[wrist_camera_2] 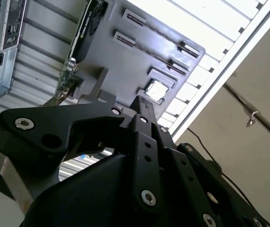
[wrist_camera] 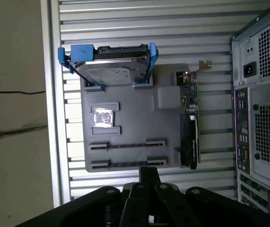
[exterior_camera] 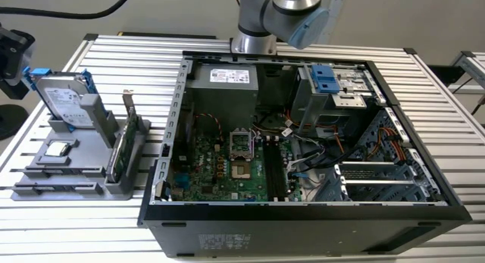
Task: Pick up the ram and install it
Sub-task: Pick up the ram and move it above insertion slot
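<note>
My gripper [wrist_camera: 149, 171] hangs high above the grey parts holder [wrist_camera: 168, 97], its dark fingers [wrist_camera_2: 144, 108] shut together with nothing seen between them. The holder's two long narrow slots [wrist_camera: 127, 145] each hold a thin ram stick in both wrist views. In the exterior view, the open computer case [exterior_camera: 303, 217] shows the motherboard's long dark memory slots [exterior_camera: 274, 169] beside the processor socket. The arm [exterior_camera: 292, 10] rises behind the case.
The holder [exterior_camera: 113, 189] also carries a silver hard drive with blue rails [exterior_camera: 65, 101], a small square chip [exterior_camera: 57, 149] and an upright green card with a metal bracket [exterior_camera: 125, 143]. A black device [exterior_camera: 11, 55] stands at the exterior view's left edge. The slatted table [exterior_camera: 136, 47] surrounds everything.
</note>
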You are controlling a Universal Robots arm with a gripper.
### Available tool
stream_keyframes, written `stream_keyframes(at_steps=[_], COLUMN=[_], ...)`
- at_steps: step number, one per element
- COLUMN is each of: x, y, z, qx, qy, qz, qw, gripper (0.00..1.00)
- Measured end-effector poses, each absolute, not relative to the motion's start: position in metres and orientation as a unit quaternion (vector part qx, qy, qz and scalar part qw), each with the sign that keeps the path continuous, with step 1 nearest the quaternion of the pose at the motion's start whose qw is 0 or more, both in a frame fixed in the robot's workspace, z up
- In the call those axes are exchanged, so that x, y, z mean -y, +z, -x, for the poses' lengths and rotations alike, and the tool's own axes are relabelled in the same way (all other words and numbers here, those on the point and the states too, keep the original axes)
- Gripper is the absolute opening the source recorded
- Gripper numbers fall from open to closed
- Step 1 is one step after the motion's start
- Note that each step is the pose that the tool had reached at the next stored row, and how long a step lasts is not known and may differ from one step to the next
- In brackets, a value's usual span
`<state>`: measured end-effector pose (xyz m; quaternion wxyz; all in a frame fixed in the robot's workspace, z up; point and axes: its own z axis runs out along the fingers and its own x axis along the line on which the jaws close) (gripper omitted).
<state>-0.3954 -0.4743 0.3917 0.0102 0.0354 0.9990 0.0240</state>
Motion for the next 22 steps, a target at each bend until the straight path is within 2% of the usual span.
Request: stream_keyframes(at_steps=[22], x=[0.500], y=[0.390], z=[0.395], qx=[-0.999], qy=[0.024], qz=[-0.030], qw=[0.010], gripper=[0.00])
